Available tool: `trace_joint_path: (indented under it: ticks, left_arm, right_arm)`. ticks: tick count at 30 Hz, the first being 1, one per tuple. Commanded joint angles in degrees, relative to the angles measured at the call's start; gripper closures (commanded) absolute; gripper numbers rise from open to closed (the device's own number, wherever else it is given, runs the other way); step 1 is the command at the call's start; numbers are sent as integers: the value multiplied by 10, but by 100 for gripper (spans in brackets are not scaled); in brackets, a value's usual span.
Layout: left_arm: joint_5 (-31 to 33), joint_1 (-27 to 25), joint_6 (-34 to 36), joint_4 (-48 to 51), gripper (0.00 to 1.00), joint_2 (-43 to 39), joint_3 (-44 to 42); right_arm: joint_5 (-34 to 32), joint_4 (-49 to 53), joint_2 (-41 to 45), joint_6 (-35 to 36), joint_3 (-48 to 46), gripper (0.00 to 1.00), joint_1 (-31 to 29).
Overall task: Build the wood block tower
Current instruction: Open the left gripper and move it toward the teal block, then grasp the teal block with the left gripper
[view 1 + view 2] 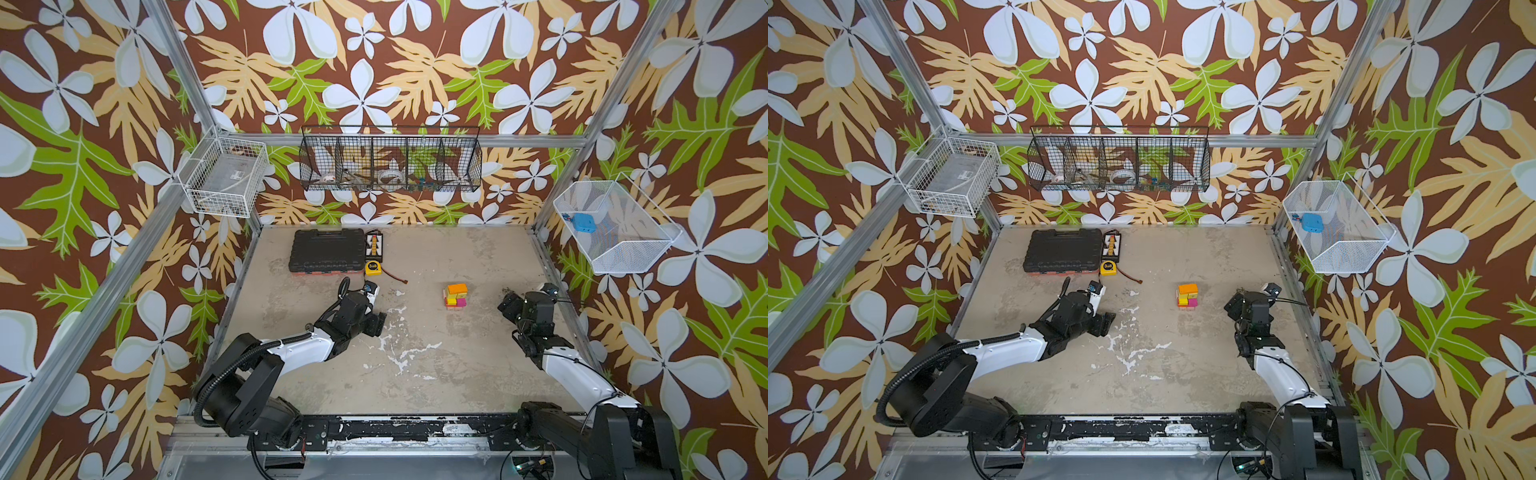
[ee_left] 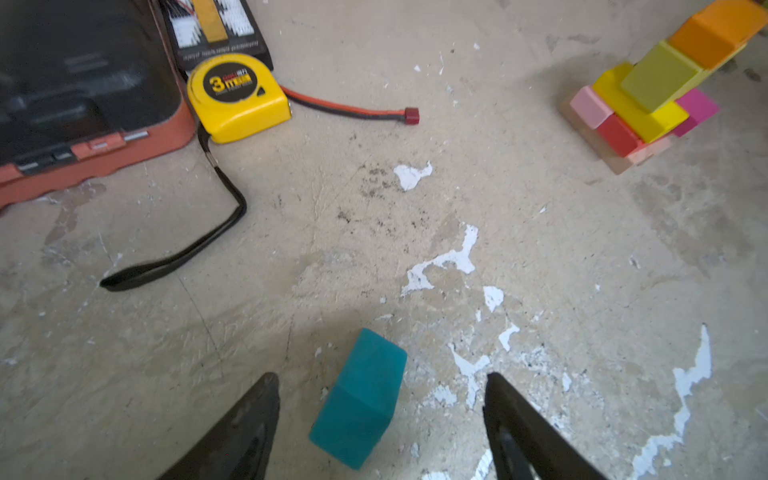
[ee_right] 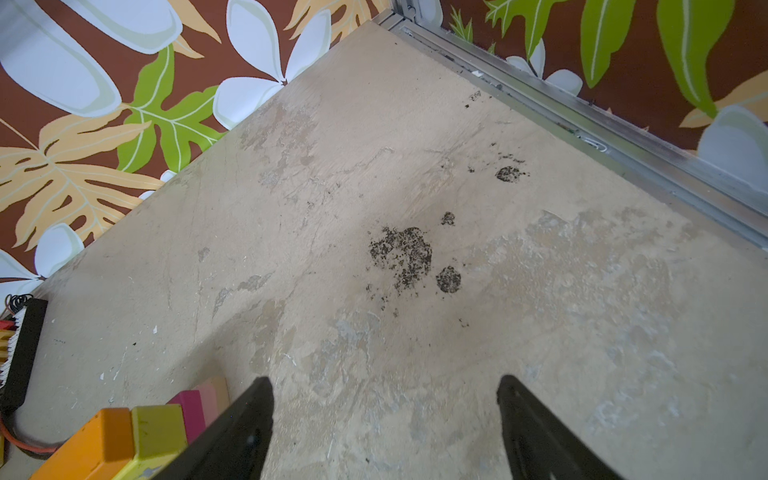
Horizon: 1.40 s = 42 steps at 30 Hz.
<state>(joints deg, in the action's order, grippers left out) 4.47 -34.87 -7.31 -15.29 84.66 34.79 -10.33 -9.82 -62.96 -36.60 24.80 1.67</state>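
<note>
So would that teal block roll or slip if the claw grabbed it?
Probably no rolling: the teal block has flat faces. It looks solid, so likely stiff. Its matte surface should grip rather than slip.

A worn beige table (image 1: 457,365), flecked with white chips and dark stains, was shown in both top views. At its far left a black case (image 1: 326,251) was laid flat, with a small board (image 1: 375,246) placed just beside it and a yellow tape measure (image 1: 374,267) set at the case's near corner. A black strap (image 2: 174,257) was trailed from the tape measure, and a red-black cable (image 2: 349,109) was stretched out from behind it. The tower (image 1: 455,297) was stood right of centre on its tan base. A teal block (image 2: 359,399) was laid well apart from it.
</note>
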Motion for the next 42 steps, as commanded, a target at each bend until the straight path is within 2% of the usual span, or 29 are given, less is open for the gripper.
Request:
trace_joint_path:
  ticks: [1, 11, 16, 27, 36, 42]
  left_arm:
    - [6, 2, -6, 18, 22, 19, 13]
    - [5, 2, -16, 56, 29, 92, 57]
    - [2, 1, -10, 85, 43, 117, 78]
    - [-13, -5, -10, 91, 68, 103, 69]
    - [-12, -7, -10, 89, 84, 100, 68]
    - [-31, -7, -6, 65, 93, 47, 69]
  right_arm:
    - [0, -15, 2, 4, 0, 16, -1]
    - [0, -15, -2, 4, 2, 16, -1]
    - [0, -12, -10, 4, 7, 16, -1]
    - [1, -11, -20, 5, 12, 17, -1]
    - [3, -10, -20, 5, 14, 17, -1]
    - [4, -10, -21, 5, 14, 17, -1]
